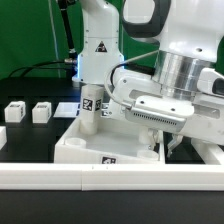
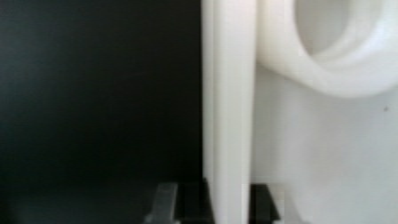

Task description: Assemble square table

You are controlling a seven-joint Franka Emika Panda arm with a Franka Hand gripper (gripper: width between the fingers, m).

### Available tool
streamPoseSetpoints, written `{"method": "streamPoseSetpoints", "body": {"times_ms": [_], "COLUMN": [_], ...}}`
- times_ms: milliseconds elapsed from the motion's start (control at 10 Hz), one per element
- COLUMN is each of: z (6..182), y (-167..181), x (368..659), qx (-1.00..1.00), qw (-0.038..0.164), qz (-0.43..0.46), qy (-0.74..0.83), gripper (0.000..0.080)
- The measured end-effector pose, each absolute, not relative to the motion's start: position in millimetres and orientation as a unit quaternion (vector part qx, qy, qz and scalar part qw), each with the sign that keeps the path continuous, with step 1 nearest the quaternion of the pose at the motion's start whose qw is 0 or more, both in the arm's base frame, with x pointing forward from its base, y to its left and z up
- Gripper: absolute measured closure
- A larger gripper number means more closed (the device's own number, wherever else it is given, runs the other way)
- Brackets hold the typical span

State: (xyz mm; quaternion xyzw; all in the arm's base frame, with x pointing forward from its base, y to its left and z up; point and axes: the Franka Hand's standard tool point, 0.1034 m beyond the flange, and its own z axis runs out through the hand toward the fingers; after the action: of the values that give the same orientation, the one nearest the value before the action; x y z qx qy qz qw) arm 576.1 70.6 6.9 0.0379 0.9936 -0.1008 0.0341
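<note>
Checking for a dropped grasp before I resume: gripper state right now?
gripper: closed, clamped on the thin raised rim of the square tabletop.

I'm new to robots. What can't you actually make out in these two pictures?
- Exterior view: the arm's wrist covers the slab toward the exterior view's right.
- Wrist view: too close and blurred. Only the slab's edge and part of one hole show; the rest is cut off.
- Exterior view: the tags on the two loose legs are too small to read.
</note>
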Motion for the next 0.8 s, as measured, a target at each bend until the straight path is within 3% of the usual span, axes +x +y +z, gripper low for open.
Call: {"method": "streamPoseSetpoints", "body": {"times_ms": [800], "z": [6.6], "y": [80], "x": [576], "qx": [-0.029], "qw": [0.045], "qz": [-0.046], "qy": [0.997], "gripper": [0.0739]}}
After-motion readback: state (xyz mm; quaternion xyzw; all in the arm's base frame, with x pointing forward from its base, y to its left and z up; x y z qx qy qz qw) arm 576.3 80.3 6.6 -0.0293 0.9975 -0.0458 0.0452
